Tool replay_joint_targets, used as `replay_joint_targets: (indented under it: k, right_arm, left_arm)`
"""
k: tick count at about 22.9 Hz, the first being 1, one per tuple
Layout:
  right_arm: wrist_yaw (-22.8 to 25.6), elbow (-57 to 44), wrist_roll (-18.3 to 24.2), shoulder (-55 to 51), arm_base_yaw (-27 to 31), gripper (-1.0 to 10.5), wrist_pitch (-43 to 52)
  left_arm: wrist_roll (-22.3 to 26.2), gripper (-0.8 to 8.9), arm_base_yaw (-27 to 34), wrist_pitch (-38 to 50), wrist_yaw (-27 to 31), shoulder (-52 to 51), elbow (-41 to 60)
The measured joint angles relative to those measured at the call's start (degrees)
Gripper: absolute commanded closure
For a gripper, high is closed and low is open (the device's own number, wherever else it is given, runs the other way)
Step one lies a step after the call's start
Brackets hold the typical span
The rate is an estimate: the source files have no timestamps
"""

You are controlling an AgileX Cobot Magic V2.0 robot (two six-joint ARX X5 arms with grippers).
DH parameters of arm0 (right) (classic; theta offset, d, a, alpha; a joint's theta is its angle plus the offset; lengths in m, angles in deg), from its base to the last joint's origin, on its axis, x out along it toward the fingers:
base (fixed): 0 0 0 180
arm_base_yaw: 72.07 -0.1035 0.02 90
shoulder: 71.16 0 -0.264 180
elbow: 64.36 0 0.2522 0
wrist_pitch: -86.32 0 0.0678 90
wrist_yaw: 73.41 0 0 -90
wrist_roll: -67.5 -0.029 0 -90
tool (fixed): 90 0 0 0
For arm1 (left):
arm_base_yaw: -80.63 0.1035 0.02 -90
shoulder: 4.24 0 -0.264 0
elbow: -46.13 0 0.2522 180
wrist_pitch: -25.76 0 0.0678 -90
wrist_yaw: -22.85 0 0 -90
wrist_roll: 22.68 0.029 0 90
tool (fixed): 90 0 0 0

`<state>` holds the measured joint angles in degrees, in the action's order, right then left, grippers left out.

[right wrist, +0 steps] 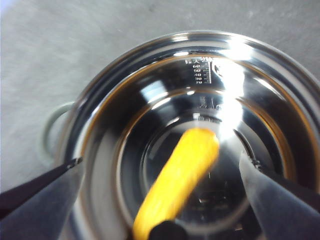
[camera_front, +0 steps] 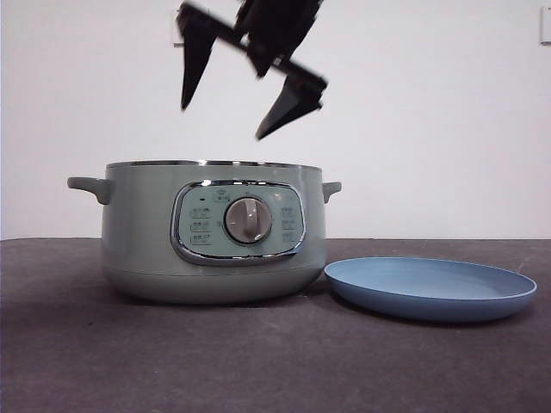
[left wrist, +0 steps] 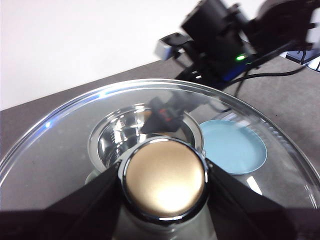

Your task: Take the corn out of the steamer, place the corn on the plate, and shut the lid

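The pale green steamer point(camera_front: 211, 249) stands uncovered on the table, and the yellow corn point(right wrist: 180, 175) lies on its shiny inner bottom. My right gripper point(camera_front: 222, 122) hangs open just above the pot's mouth; in the right wrist view its jaws point(right wrist: 161, 160) straddle the corn from above without touching it. The glass lid point(left wrist: 65, 135) is held up in the air by its round knob point(left wrist: 165, 180), on which my left gripper point(left wrist: 162, 172) is shut. Through the glass I see the steamer point(left wrist: 145, 132) and the light-blue plate point(left wrist: 232, 147) below. The plate point(camera_front: 430, 288) lies bare to the right of the pot.
The right arm point(left wrist: 220, 35) reaches over the pot in the left wrist view. The pot's side handles point(camera_front: 90, 187) stick out on both sides. A dark table mat point(camera_front: 275, 361) lies under everything, with a white wall behind.
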<state>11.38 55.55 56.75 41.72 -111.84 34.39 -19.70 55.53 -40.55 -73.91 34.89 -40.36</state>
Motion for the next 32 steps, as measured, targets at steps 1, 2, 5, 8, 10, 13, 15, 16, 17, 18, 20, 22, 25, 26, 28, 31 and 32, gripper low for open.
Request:
replay_joint_targets:
  k: [1,2,5,8,10,13,15,16,17,18,20,22,25,26,28,31,32]
  right_arm:
    - [0.61,1.27,0.0,1.68,-0.02,3.6,0.0]
    - [0.94,1.79,0.0,3.1,-0.02,3.6,0.09]
    - [1.62,1.86,0.0,5.81,-0.02,3.6,-0.55]
    - [2.27,1.86,0.0,7.3,-0.02,3.6,-0.42]
    - [2.32,1.99,0.0,7.63,-0.13,3.6,0.11]
    - [2.38,2.08,0.0,9.75,-0.44,3.6,0.15]
    - [2.38,2.08,0.0,11.45,-0.74,3.6,0.46]
    - [2.38,2.08,-0.07,11.96,-0.79,3.6,0.35]
    - [2.38,2.08,-0.28,12.37,-0.79,3.6,0.48]
    - [2.4,2.08,-0.46,12.74,-0.79,3.6,0.48]
    - [2.36,2.08,-0.59,14.38,-0.79,3.7,0.57]
    - [2.84,2.29,-0.63,14.67,-1.05,5.8,0.96]
    - [3.08,2.32,-0.66,15.08,-1.07,9.6,1.7]
    - [2.75,2.32,-0.7,15.23,-1.16,9.6,2.58]
    - [2.29,2.32,-0.87,15.3,-1.53,9.6,4.35]
    - [2.25,2.29,-0.85,13.92,-1.66,9.6,4.55]
    - [2.29,2.23,-0.76,11.61,-1.64,9.6,4.31]
  left_arm:
    - [0.0,8.22,0.0,-0.26,0.0,0.0,-0.02]
    - [0.0,8.22,0.0,-0.61,0.0,0.02,-0.02]
    - [0.0,8.22,0.0,-1.03,0.02,0.17,-0.02]
    - [0.02,8.22,0.0,-1.03,0.04,0.24,0.0]
    - [0.02,8.22,0.0,-1.01,0.04,0.22,-0.02]
    - [0.02,8.22,0.0,-1.03,0.02,0.22,-0.02]
    - [0.02,8.22,0.0,-1.03,0.02,0.22,-0.02]
    - [0.02,8.22,0.0,-1.03,0.02,0.22,-0.02]
    - [0.02,8.22,0.0,-1.03,0.0,0.22,-0.02]
    - [0.02,8.22,0.0,-1.05,0.02,0.22,-0.02]
    - [0.02,8.22,0.0,-1.05,-0.07,0.22,-0.02]
    - [0.02,8.22,0.0,-1.09,-0.31,0.22,-0.02]
    - [0.02,8.22,0.0,-1.79,-0.39,0.22,-0.02]
    - [0.02,8.22,0.0,-2.12,-0.39,0.22,-0.02]
    - [0.02,8.22,0.0,-2.32,-0.39,0.22,0.0]
    - [0.02,8.22,0.0,-2.32,-0.37,0.22,-0.02]
    - [0.02,8.22,0.0,-2.29,-0.39,0.22,0.0]
